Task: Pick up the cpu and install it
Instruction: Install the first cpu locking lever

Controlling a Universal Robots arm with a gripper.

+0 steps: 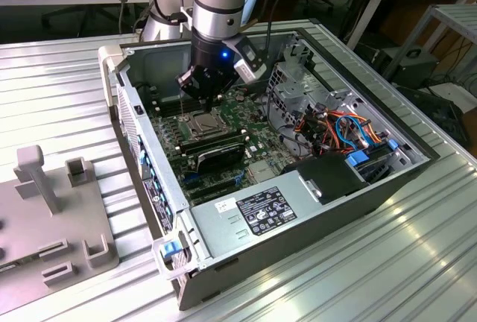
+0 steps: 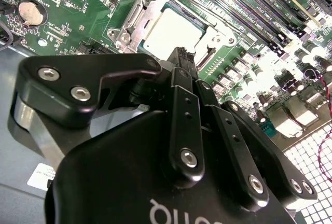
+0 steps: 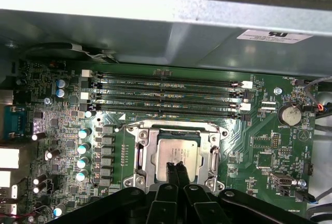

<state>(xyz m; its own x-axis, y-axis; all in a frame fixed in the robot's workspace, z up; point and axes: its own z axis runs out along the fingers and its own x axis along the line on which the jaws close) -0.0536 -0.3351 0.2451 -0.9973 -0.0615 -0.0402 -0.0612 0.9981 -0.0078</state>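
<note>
The cpu (image 3: 179, 150) is a small square chip with a silvery top. It lies flat inside the metal socket frame (image 3: 141, 156) on the green motherboard, and shows too in the second wrist view (image 2: 168, 31) and the exterior view (image 1: 203, 122). My gripper (image 3: 176, 169) hangs just over the chip's near edge with its two black fingers (image 2: 182, 63) pressed together and nothing between them. In the exterior view the gripper (image 1: 202, 98) reaches down into the open computer case, right above the socket.
Memory slots (image 3: 166, 92) run beside the socket, under the case's metal wall (image 3: 155, 32). A long black card (image 1: 216, 154), a power supply (image 1: 261, 214) and coloured cables (image 1: 335, 128) crowd the case. A grey fixture (image 1: 45, 210) stands at the exterior view's left.
</note>
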